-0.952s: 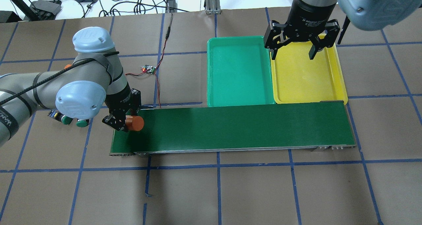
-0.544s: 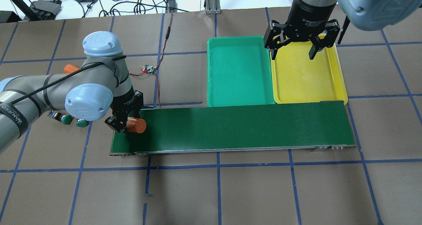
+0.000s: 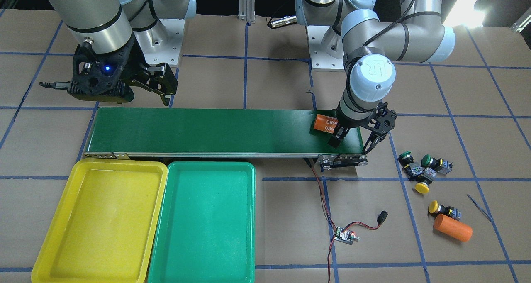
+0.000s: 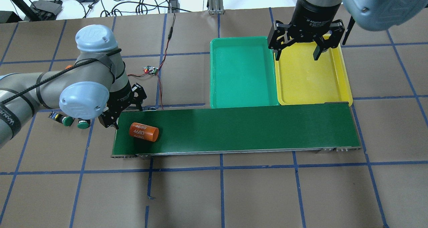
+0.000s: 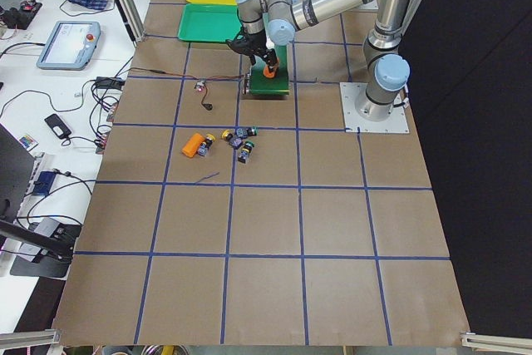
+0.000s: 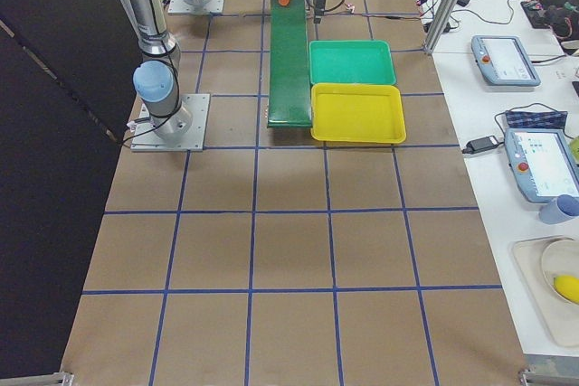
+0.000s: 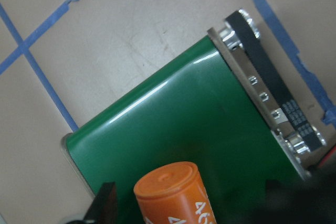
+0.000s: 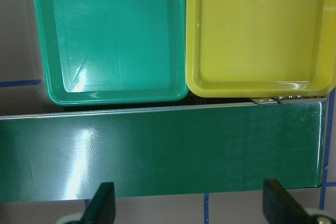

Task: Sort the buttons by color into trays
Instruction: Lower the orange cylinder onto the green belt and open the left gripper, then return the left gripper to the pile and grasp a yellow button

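Overhead exterior: orange cyl. (image 4: 143, 131) marked "4680" on belt (image 4: 240, 129); L fingers (image 4: 112, 122) wide, R fingers (image 4: 317, 54) wide.

Robotics lab: blue-taped grid table (image 4: 254, 194), teach pendants (image 6: 505, 59) and tangled cables (image 4: 147, 2) on side benches (image 6: 516, 223).

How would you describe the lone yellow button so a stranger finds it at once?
Find the long dark green belt, then the table past its end near the left arm. Three buttons cluster there; this yellow-capped one lies apart, beside the off-belt orange cylinder.
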